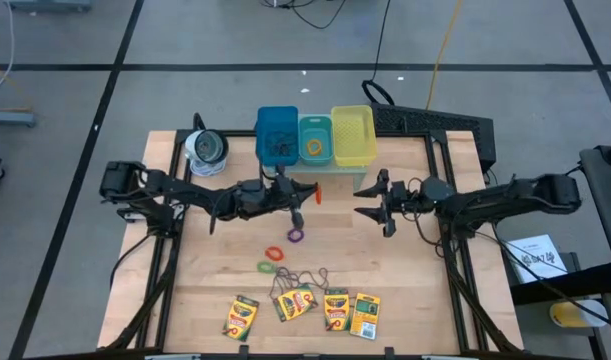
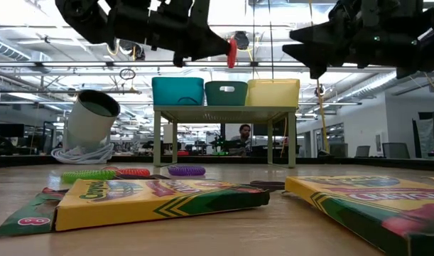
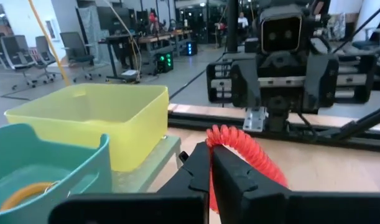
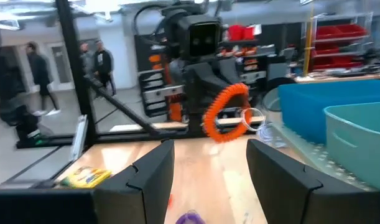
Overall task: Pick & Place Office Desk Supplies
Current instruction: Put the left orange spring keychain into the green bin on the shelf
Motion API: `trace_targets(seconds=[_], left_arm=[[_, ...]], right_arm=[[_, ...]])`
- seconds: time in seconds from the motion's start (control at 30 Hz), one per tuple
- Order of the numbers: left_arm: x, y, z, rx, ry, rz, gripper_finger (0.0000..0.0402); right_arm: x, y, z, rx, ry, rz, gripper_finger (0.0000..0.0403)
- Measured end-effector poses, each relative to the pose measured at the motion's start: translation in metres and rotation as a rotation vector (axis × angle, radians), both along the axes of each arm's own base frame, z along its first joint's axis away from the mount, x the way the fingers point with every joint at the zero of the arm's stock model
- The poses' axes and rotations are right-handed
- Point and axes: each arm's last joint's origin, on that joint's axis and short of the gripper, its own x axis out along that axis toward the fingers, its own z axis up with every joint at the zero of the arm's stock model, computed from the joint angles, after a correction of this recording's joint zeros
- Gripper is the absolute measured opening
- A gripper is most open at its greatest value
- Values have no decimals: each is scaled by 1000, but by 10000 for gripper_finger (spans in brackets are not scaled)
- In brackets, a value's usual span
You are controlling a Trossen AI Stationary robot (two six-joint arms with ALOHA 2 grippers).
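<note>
My left gripper (image 1: 307, 192) hangs above the table's middle, in front of the bin stand, shut on a red coiled ring band (image 1: 318, 195). My right gripper (image 1: 363, 202) faces it from the right, open, with nothing between its fingers (image 4: 208, 180). On the table lie a purple ring band (image 1: 296, 236), a red one (image 1: 275, 254) and a green one (image 1: 266, 267). Thin wiry loops (image 1: 303, 277) lie near them. Several flat yellow-and-green crayon boxes (image 1: 336, 309) rest in a row near the front edge. My left gripper pinches the red band's rim (image 3: 212, 138) between its two shut fingertips. The fingers lie level and point toward the table's right side. The band stands out beyond the fingertips, lifted clear of the table (image 2: 232, 51).
A blue bin (image 1: 277, 135), a teal bin (image 1: 315, 140) holding a yellow ring, and a yellow bin (image 1: 353, 135) stand side by side on a small raised stand at the back. A silvery-white roll (image 1: 205, 150) lies at the back left. People show in the room beyond.
</note>
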Motion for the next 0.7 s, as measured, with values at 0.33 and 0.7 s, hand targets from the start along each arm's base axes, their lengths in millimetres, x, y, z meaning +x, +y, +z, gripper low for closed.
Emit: trace_targets(seconds=[0.33, 0.7], left_arm=[[22, -3, 2, 10, -11, -76, 7], [25, -3, 3, 27, -1, -87, 12]], right_arm=[[33, 1, -4, 13, 23, -30, 194], [70, 4, -3, 14, 52, -1, 194]])
